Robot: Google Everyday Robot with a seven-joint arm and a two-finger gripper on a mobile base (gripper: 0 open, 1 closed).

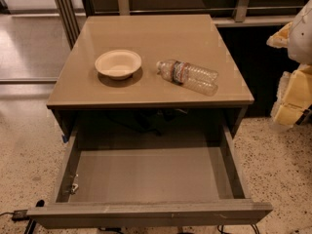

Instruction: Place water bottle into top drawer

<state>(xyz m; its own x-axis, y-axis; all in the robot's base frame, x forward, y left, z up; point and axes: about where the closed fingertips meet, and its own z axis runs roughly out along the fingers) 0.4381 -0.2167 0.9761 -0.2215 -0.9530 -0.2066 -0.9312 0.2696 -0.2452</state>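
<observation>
- The water bottle (187,76) lies on its side on the tan tabletop (161,33), in the right half and toward the front edge.
- Its white cap points toward the left of the view and slightly away from you. Its base points to the right and a little nearer the front. The red-and-white label band sits close to the cap end.
- The cream bowl (118,64) stands upright on the same tabletop, just to the left of the bottle's cap. You can see a gap between the two, so they do not touch.
- The top drawer (146,177) is pulled well out below the tabletop, and its grey-brown flat bottom is open to view. The plain front panel is nearest you, with the low side walls running back under the tabletop.
- In the drawer's front left corner you will see a small pale object (73,186). It is too small to identify.
- The bottle is on the tabletop and not in the drawer.
- The gripper (294,94) shows only partly, as cream-yellow and white shapes at the right edge of the view. It is beside the right side of the tabletop, well apart from the bottle and touching nothing you can see.
- You cannot tell whether the gripper is spread or pressed together, because too much of it is cut off by the edge.
- The speckled floor (278,160) surrounds the furniture, and a dark cable (19,213) lies by the drawer's front left corner.
</observation>
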